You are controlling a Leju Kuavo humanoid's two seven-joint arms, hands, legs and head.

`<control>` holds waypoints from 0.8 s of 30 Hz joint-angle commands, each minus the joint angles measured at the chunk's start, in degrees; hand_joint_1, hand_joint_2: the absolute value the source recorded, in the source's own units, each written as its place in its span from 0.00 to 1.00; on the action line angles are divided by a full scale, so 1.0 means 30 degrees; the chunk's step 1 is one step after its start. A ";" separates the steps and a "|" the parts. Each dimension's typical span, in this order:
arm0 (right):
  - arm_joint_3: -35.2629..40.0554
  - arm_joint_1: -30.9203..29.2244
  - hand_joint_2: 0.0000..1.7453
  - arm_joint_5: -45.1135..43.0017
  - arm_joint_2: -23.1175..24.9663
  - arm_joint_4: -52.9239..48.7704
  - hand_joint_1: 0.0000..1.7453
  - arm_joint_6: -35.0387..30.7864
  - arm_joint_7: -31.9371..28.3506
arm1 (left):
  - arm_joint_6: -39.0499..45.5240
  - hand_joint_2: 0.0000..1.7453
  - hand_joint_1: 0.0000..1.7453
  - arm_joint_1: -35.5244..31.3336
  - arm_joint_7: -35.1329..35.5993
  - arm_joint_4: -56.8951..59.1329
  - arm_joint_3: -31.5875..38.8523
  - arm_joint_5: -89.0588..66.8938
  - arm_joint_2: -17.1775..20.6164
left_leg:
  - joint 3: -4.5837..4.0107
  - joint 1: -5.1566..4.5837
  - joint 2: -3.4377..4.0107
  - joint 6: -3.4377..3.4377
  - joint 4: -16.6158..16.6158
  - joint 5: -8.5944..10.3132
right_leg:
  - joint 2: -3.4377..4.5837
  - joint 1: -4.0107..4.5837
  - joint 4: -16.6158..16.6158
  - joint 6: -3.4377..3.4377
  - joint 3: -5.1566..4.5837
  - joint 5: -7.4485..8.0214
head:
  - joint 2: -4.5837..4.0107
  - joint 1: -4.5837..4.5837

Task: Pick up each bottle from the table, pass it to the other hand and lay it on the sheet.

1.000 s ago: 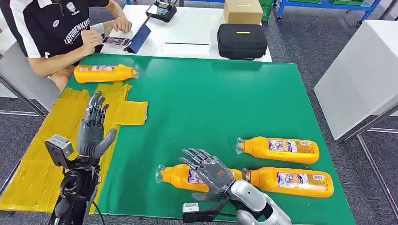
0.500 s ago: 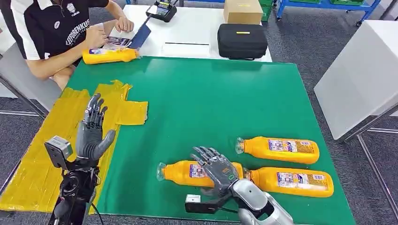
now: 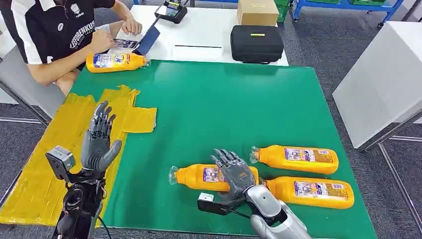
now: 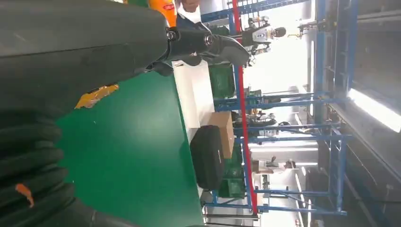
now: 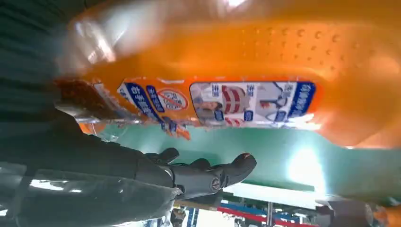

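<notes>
Here the right hand (image 3: 234, 172) rests, fingers spread, atop the bottle (image 3: 199, 177).

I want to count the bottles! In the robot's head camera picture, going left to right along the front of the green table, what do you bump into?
Left hand over the yellow sheet → bottle under the right hand → right hand → the two bottles lying farthest right, one behind the other.
</notes>
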 commanded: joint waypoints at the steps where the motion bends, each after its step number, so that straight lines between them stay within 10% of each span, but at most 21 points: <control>1: -0.0740 -0.1000 1.00 0.0348 0.0632 0.2812 0.00 0.0067 0.0108 | -0.0321 1.00 0.00 -0.0381 0.0101 0.0377 0.0378 -0.0052 -0.0240 | 0.0106 0.0001 0.0028 -0.0033 -0.0008 -0.0054 | -0.0005 0.0007 -0.0003 -0.0032 0.0095 -0.0050 | 0.0000 0.0000; 9: -0.1067 -0.1184 1.00 0.0707 0.0694 0.4194 0.00 -0.0175 0.0351 | -0.1080 1.00 0.00 -0.0188 0.0101 -0.0192 0.0415 0.0150 -0.0374 | 0.0106 0.0000 0.0010 -0.0031 -0.0013 -0.0041 | -0.0027 0.0007 -0.0008 -0.0032 0.0097 -0.0044 | 0.0000 0.0000; 12: -0.1084 -0.1364 1.00 0.0734 0.0670 0.4594 0.25 -0.0038 0.0404 | -0.1056 1.00 0.00 -0.0302 0.0101 -0.0050 0.0372 0.0080 -0.0400 | 0.0085 0.0003 0.0001 -0.0019 -0.0012 -0.0020 | -0.0025 0.0007 -0.0014 -0.0022 0.0077 -0.0024 | 0.0000 0.0000; 15: -0.1084 -0.1364 1.00 0.0734 0.0670 0.4594 0.25 -0.0038 0.0404 | -0.1056 1.00 0.00 -0.0302 0.0101 -0.0050 0.0372 0.0080 -0.0400 | 0.0126 0.0002 0.0004 -0.0026 -0.0009 -0.0036 | -0.0032 0.0008 -0.0009 -0.0032 0.0114 -0.0041 | 0.0000 0.0000; 17: -0.1072 -0.1523 1.00 0.0727 0.0650 0.4951 0.76 0.0045 0.0390 | -0.0994 1.00 0.00 -0.0437 0.0101 0.0246 0.0328 0.0020 -0.0428 | 0.0133 0.0003 0.0001 -0.0023 -0.0013 -0.0033 | -0.0037 0.0009 -0.0014 -0.0034 0.0123 -0.0043 | 0.0000 0.0000; 24: -0.1073 -0.2348 1.00 0.0604 0.0629 0.6011 0.97 -0.0346 0.0401 | -0.0898 1.00 0.00 -0.0336 0.0101 0.0195 0.0439 0.0046 -0.0479 | 0.0112 0.0003 -0.0002 -0.0006 -0.0011 -0.0004 | -0.0027 0.0007 -0.0016 -0.0021 0.0097 -0.0011 | 0.0000 0.0000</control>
